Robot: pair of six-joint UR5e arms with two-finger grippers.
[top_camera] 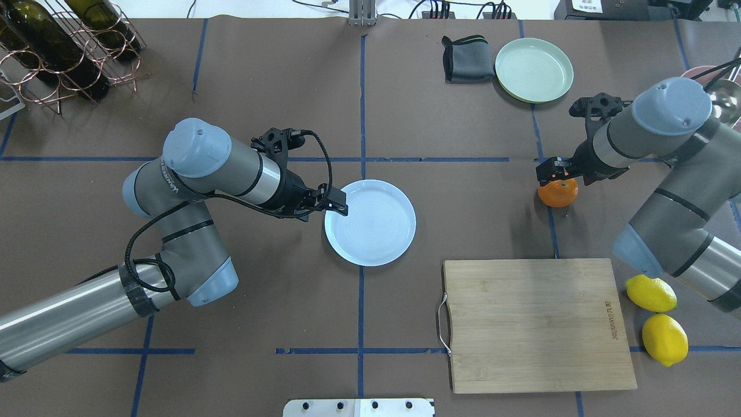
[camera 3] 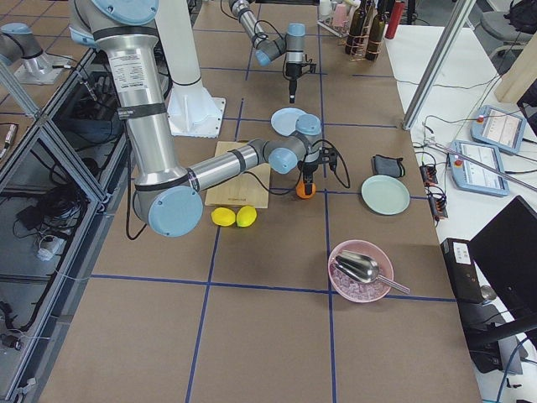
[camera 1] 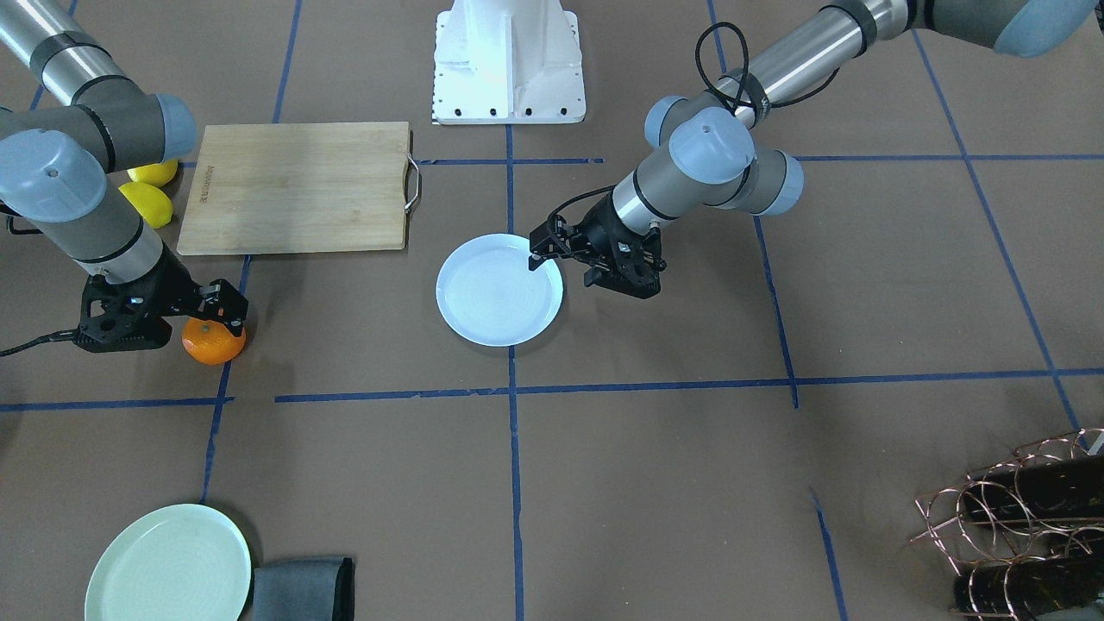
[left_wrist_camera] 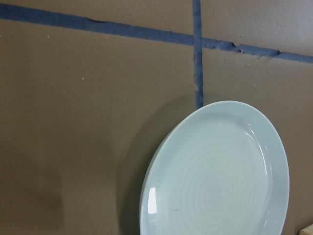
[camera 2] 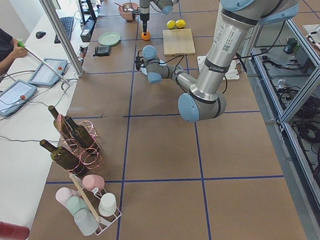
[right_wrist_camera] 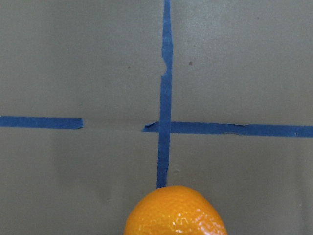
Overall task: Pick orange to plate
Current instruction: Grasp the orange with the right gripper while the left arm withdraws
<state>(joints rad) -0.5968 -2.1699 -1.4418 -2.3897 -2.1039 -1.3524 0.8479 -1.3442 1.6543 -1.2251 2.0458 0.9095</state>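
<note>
Looking down from overhead, I see the orange (top_camera: 558,193) sitting on the table (top_camera: 289,87), on a blue tape line (top_camera: 552,231), well apart from the plate (top_camera: 376,231). My right gripper (top_camera: 554,172) hangs directly over the orange, and my left gripper (top_camera: 340,207) sits over the plate's rim. Whether either is clenched, I cannot tell.
</note>
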